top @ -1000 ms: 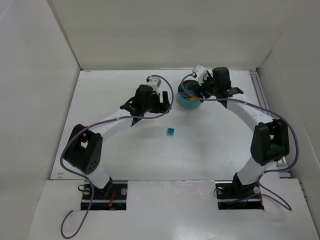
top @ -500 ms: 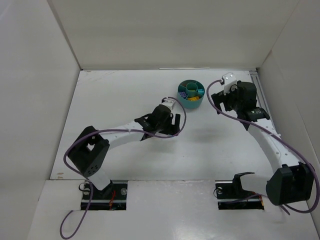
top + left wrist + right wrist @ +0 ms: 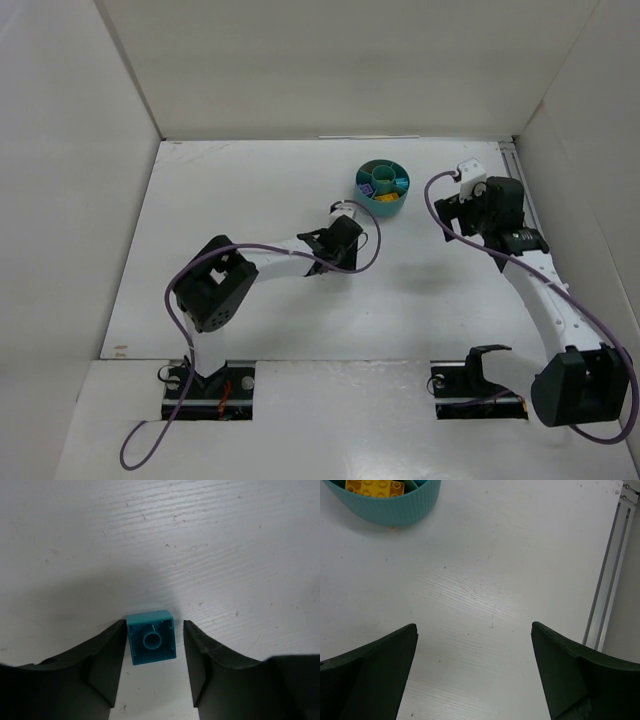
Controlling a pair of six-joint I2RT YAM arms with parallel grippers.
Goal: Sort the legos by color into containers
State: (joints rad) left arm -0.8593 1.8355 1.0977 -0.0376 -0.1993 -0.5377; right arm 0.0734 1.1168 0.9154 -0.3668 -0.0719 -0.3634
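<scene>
- The left gripper (image 3: pixel 154 625) points down at the table (image 3: pixel 250 180) at a slant, with one black finger (image 3: pixel 107 665) on each side of a small teal brick (image 3: pixel 151 643).
- The finger on the picture's left looks like it touches the brick. On the other side a thin strip of table shows between finger and brick, so the gripper is close around the brick but not squeezing it.
- The teal brick lies flat on the table. Its hollow side faces up, with a little round tube in the middle.
- The left arm (image 3: pixel 270 262) is folded low. Its dark elbow sits near its base, and the white part reaches across to the middle of the table.
- A purple cable (image 3: pixel 372 240) loops beside the left wrist.
- The right gripper (image 3: pixel 473 626) is spread wide, with only bare table between its fingers (image 3: pixel 375 670).
- The right arm (image 3: pixel 535 290) reaches up the right side of the table, with its big dark joint low near the base.
- The round teal tub (image 3: pixel 383 208) stands at the back of the table, between the two wrists and apart from both.
- A yellow brick (image 3: pixel 375 487) lies in the tub, in the part nearest the right gripper.
- In the top view a small purple bit (image 3: pixel 367 188) shows on the tub's left side.
- A metal rail (image 3: pixel 610 570) runs along the table's right edge.
</scene>
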